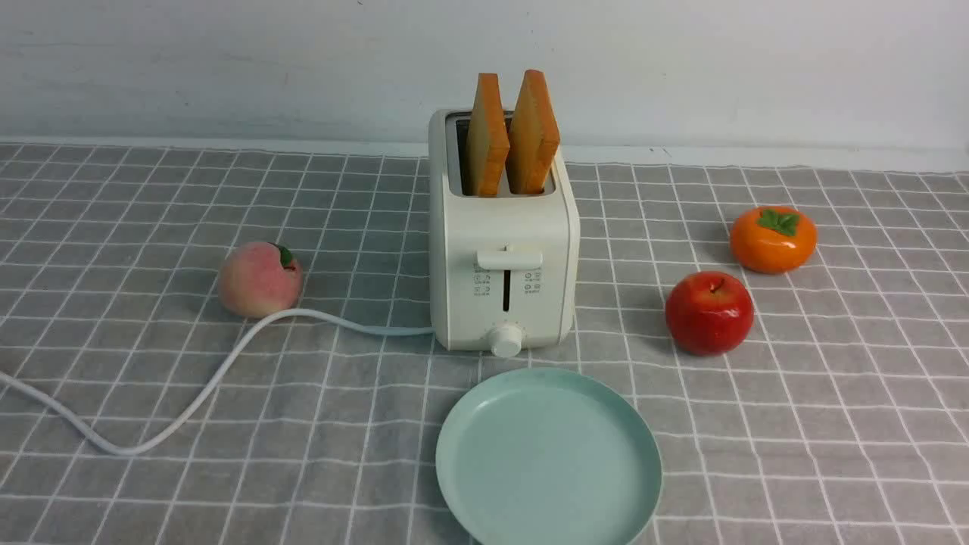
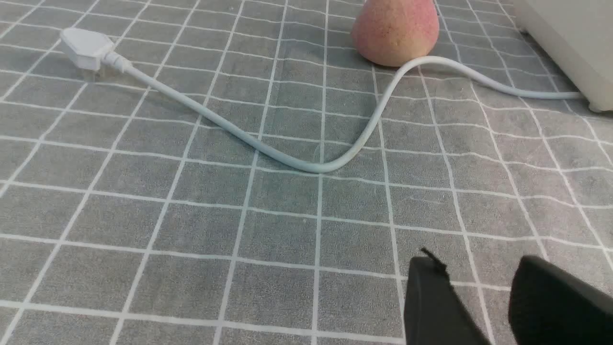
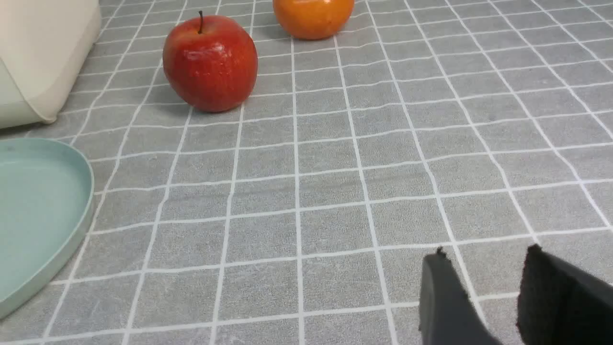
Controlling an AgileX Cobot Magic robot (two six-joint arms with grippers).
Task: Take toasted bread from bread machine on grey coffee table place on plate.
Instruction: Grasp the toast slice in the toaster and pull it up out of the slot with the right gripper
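Observation:
Two slices of toasted bread (image 1: pixel 488 136) (image 1: pixel 534 132) stand upright in the slots of the cream-white bread machine (image 1: pixel 503 257) at the middle of the grey coffee table (image 1: pixel 151 469). The mint-green plate (image 1: pixel 549 462) lies bare just in front of the machine. Neither arm shows in the front view. My left gripper (image 2: pixel 479 268) is open and empty above the cloth, near the power cord. My right gripper (image 3: pixel 483 261) is open and empty above the cloth, to the right of the plate (image 3: pixel 72 239); a corner of the machine (image 3: pixel 43 57) shows there too.
A peach (image 1: pixel 260 278) sits left of the machine, touching the white cord (image 1: pixel 204 386), whose plug (image 2: pixel 84 45) lies on the cloth. A red apple (image 1: pixel 709 312) and an orange persimmon (image 1: pixel 773 238) sit to the right. A white wall (image 1: pixel 227 68) runs behind.

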